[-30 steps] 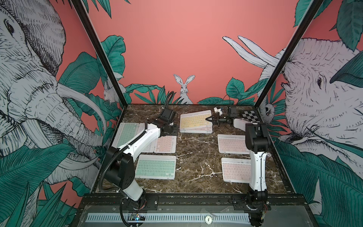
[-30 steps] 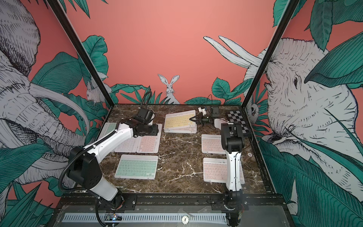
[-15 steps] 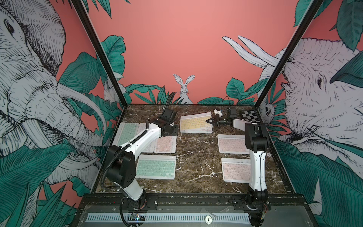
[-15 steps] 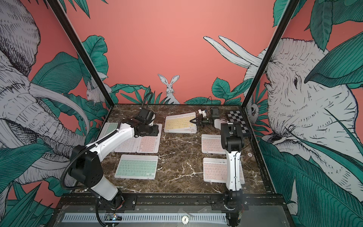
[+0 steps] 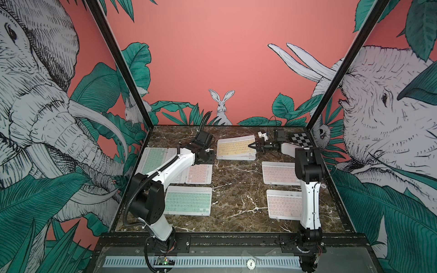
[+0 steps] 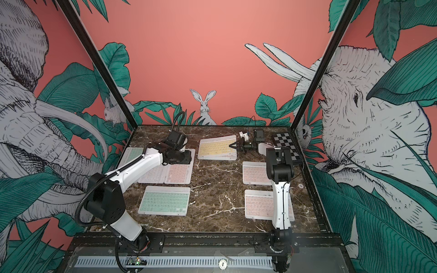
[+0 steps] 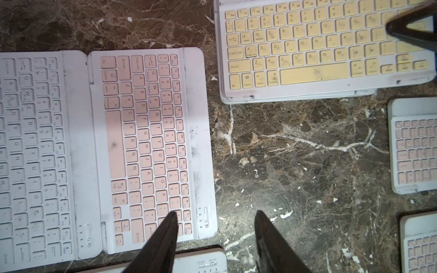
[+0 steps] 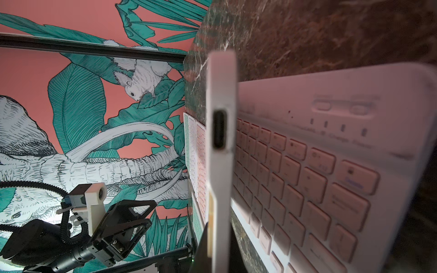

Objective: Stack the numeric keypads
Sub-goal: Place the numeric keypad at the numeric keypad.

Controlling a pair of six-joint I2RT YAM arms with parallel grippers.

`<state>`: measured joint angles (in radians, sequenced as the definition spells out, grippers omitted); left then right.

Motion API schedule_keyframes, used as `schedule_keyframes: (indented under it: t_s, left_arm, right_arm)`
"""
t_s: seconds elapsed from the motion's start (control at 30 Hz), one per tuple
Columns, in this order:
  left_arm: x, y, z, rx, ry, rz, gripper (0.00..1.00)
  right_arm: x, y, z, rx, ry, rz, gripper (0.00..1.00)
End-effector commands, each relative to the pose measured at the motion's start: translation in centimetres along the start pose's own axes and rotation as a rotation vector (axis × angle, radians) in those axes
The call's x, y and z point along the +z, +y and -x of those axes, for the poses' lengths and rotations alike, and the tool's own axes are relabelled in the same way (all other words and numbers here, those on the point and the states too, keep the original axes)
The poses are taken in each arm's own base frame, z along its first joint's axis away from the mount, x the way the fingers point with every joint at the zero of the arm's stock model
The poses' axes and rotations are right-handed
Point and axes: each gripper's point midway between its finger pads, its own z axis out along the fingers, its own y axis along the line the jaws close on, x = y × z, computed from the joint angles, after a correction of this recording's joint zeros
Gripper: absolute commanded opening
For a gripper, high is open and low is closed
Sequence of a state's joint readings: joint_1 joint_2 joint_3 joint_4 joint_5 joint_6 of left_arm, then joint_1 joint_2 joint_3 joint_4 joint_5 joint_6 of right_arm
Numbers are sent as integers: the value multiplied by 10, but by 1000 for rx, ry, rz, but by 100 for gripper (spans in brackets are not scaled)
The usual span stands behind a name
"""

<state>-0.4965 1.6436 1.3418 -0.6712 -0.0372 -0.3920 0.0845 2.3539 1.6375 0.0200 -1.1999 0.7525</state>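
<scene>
Several keyboards lie flat on the marble table (image 5: 236,189). The yellow keyboard (image 5: 233,147) tops a small stack at the back middle. My right gripper (image 5: 251,145) is shut on its right edge, which shows edge-on in the right wrist view (image 8: 221,141), with a dark finger on each side. At the left are a mint keyboard (image 5: 188,200), a pink keyboard (image 5: 198,173), a white keyboard (image 7: 33,151) and another mint one (image 5: 153,159). Two pink keyboards (image 5: 279,172) (image 5: 283,205) lie at the right. My left gripper (image 7: 216,214) hovers open over the pink keyboard's (image 7: 146,141) edge, holding nothing.
A black-and-white checkered board (image 5: 301,139) lies in the back right corner, behind my right arm (image 5: 307,189). Black frame posts and painted walls close in the table on three sides. Bare marble (image 7: 307,153) runs down the middle between the left and right keyboards.
The yellow keyboard in my right gripper has come down flatter onto the stack. My left arm has shifted only slightly.
</scene>
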Motion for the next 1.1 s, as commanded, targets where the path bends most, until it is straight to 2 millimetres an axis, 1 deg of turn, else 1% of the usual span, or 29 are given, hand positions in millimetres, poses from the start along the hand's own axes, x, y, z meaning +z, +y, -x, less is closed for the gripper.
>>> schedule_keyframes:
  t_s: [0.0, 0.07, 0.2, 0.33, 0.37, 0.43, 0.6, 0.7, 0.93, 1.07]
  left_arm:
    - [-2, 0, -1, -13, 8, -5, 55]
    - [-2, 0, 0, -15, 7, -9, 54]
    - [-1, -1, -1, -16, 10, -14, 54]
    - [0, -1, -1, -16, 11, -15, 55]
    - [-1, -2, -1, -18, 10, -17, 55]
    - [0, -2, -1, -18, 12, -20, 54]
    - [0, -2, -1, -19, 8, -24, 54]
    - [-1, -3, -2, -20, 6, -27, 54]
    - [-1, -2, -5, -19, 5, -30, 55]
    - [-1, -2, -6, -21, 2, -34, 55]
  right_arm:
    - [-4, -2, 9, -44, -24, -28, 10]
    - [-4, -6, 9, -39, -26, -41, 13]
    - [-5, -14, 6, -33, -23, -72, 26]
    - [-7, -17, 4, -40, -24, -109, 34]
    - [-8, -17, 3, -45, -26, -120, 37]
    - [-12, -17, 4, -53, -34, -144, 46]
    - [-18, -18, 6, -70, -63, -184, 53]
    - [-23, -17, 8, -73, -81, -205, 55]
    - [-34, -16, 7, -102, -93, -292, 59]
    - [-40, -17, 5, -116, -94, -343, 60]
